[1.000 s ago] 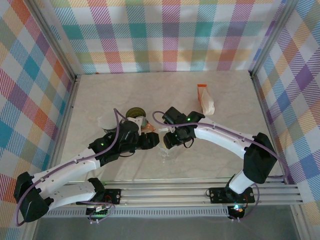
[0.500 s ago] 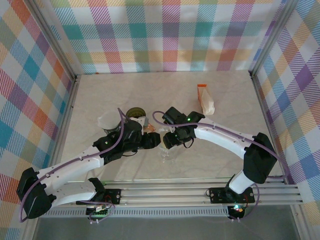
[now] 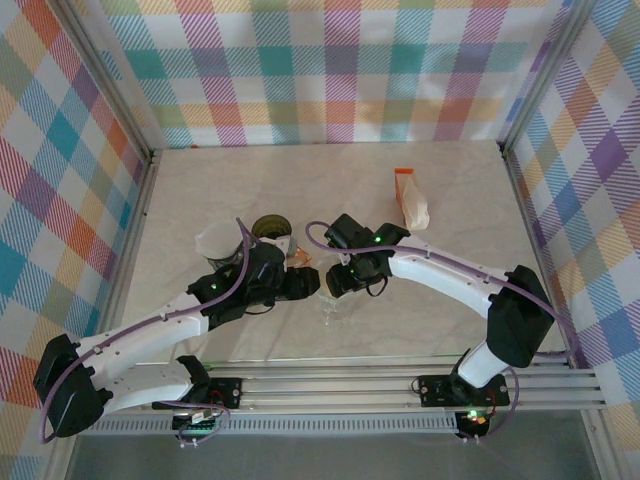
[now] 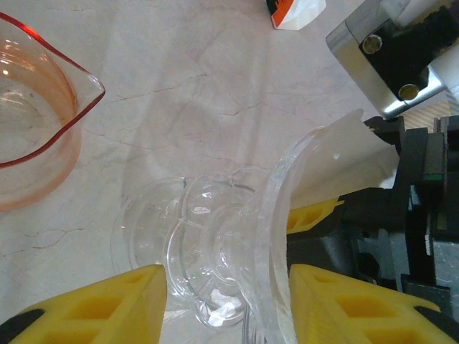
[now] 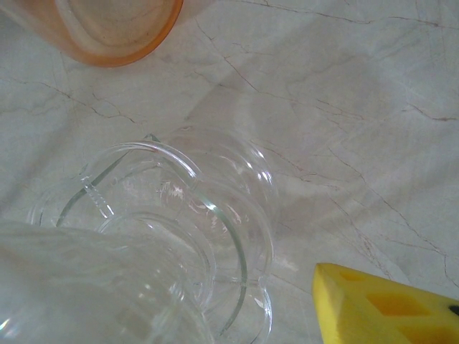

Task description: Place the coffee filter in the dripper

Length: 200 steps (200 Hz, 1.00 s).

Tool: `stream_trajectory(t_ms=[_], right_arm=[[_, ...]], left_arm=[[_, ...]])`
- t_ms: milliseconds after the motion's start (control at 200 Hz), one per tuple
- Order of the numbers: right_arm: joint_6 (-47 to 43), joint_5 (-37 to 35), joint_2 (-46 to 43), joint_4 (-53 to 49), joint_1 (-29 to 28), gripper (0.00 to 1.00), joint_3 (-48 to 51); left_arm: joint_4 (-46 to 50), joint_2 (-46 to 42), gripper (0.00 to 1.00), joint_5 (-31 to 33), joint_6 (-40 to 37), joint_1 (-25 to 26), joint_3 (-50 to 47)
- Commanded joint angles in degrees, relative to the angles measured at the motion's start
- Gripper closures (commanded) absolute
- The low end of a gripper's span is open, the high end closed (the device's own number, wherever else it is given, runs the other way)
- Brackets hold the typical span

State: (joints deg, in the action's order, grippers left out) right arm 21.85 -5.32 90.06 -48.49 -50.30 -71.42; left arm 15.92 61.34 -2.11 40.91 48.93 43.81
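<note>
Left jaws straddling glass dripper (image 4: 208,244) at lower centre, grip unclear, right jaws beside white filter (image 4: 344,158), hold unclear, orange-topped packet (image 3: 411,200) upper right, print unreadable.

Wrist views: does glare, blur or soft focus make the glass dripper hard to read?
Left wrist: the dripper is fairly sharp, but its edges show only as white highlights against the pale table. Right wrist: the dripper shows clear rings, while the filter at lower left is a blurred white mass. Both: even light, faint shadows.
</note>
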Motion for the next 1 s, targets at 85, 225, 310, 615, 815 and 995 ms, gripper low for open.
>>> stream_trajectory(t_ms=[85, 225, 310, 615, 815, 995], right_arm=[[0.89, -0.74, -2.63, 1.58, 0.16, 0.38, 0.93], [1.29, -0.83, -4.56, 1.95, 0.19, 0.37, 0.80], [1.28, -0.97, -5.77, 1.92, 0.18, 0.36, 0.45], [1.26, -3.77, -11.58, -0.61, 0.69, 0.36, 0.18], [1.41, -4.61, -14.11, -1.95, 2.42, 0.37, 2.13], [1.71, -5.92, -13.68, -2.66, 3.11, 0.40, 3.21]], left_arm=[[-1.08, 0.53, 0.53, -0.88, 0.31, -0.39, -0.84], [-1.16, 0.56, 0.53, -0.88, 0.45, -0.29, -0.75], [-0.98, 0.62, 0.53, -0.76, 0.33, -0.24, -0.57], [-0.82, 0.79, 0.53, -0.62, 0.55, -0.06, -0.48], [-0.83, 0.70, 0.53, -0.53, 0.63, -0.05, -0.48], [-0.46, 0.58, 0.54, -0.27, 0.59, 0.03, -0.40]])
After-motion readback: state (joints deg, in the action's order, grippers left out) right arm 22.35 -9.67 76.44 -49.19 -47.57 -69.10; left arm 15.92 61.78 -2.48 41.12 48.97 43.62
